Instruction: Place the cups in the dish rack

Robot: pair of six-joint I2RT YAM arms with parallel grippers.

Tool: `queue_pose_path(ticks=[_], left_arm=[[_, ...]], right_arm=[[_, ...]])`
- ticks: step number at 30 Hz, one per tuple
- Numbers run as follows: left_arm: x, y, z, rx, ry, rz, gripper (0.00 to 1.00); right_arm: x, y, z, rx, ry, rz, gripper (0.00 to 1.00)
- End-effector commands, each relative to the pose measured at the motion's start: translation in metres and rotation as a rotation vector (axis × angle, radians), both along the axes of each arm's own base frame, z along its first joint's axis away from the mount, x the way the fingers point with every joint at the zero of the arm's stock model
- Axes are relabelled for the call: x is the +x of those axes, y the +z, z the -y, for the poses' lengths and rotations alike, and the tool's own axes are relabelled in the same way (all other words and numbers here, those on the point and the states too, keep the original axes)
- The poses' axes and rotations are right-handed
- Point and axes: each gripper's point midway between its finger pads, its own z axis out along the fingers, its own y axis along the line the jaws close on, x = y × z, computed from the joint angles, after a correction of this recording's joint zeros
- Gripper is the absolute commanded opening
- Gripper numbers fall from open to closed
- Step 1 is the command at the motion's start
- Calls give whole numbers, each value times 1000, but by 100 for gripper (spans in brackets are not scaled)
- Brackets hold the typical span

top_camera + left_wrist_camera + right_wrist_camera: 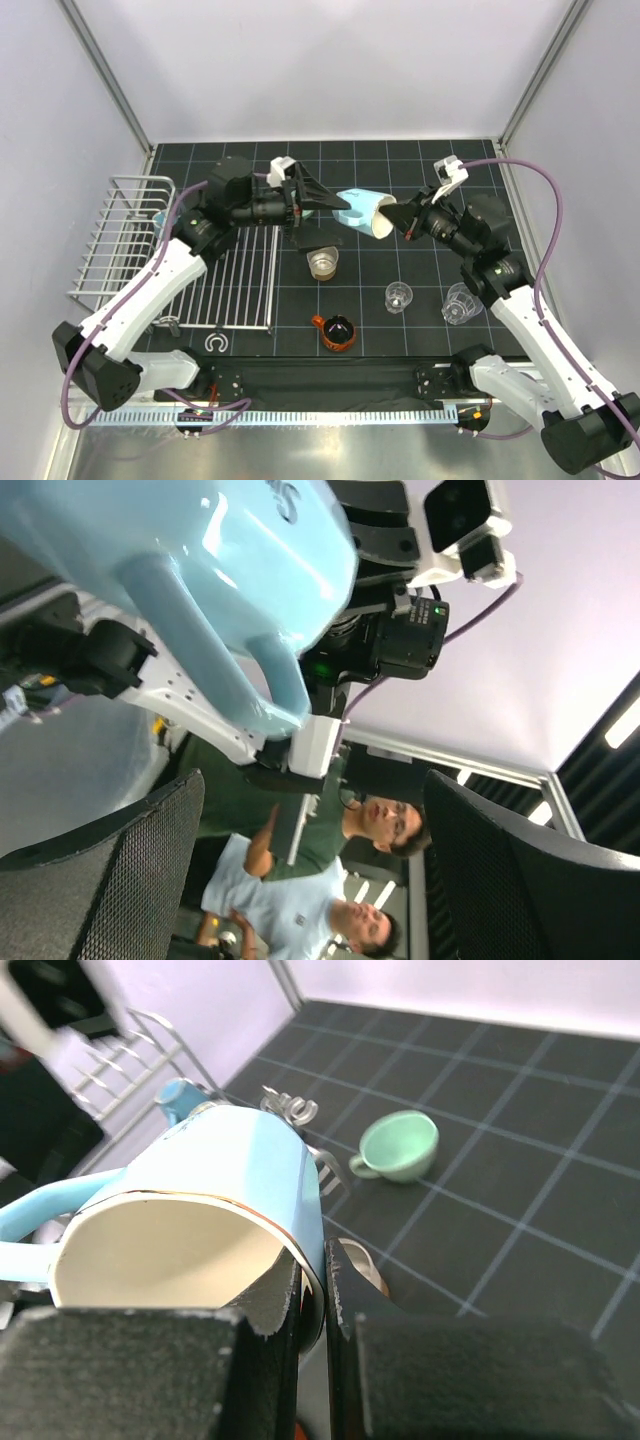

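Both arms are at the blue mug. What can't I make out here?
- Top view: whether the left end effector touches the blue mug; its fingers cover the spot.
- Left wrist view: mug cut off by top and left edges.
- Top view: mint cup mostly hidden under the left arm.
- Top view: cup in the dish rack mostly behind that arm.

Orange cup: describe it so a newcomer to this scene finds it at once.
On the black gridded mat, look near the front edge, just right of the flat slatted part of the dish rack. The orange cup stands there upright, handle toward the rack. Its neighbours are a steel cup and two clear cups; it alone is orange, dark inside.
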Motion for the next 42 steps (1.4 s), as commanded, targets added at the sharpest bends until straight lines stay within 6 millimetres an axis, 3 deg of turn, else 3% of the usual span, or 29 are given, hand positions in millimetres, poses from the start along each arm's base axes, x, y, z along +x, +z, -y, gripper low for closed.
queue_pose_path(ticks=[1,9,14,19,26,29,32,35,36,39,40,42], left_arm=[[-10,12,19,-91,-74,-31,87],[-6,21,30,-185,-62,-58,76],[-5,31,32,-231,-74,-64,63],[-5,41,34,-273,-87,-79,49],[-13,44,39,-287,-126,-95,40],[-15,42,39,-286,-128,-107,39],[-16,44,40,-294,-131,-108,30],[-17,48,40,-310,-141,-96,14],[-17,48,40,-312,-138,-96,0],[-16,47,38,-315,-119,-79,0],[-13,40,39,-290,-103,-94,0],[-12,29,38,-221,-86,-82,0]], right_arm=[[-21,92,-11,139,81,321,4],[-39,96,-16,136,150,376,4],[-47,90,-15,128,160,379,4],[-46,85,-18,124,174,368,4],[-41,74,-17,47,163,370,4],[-43,79,-18,42,179,385,4],[-44,77,-20,30,196,379,4],[-46,74,-20,24,204,382,4],[-47,72,-21,21,208,379,4],[-43,67,-20,9,193,351,4],[-41,67,-17,6,172,343,6],[-34,62,-8,-10,102,306,26]])
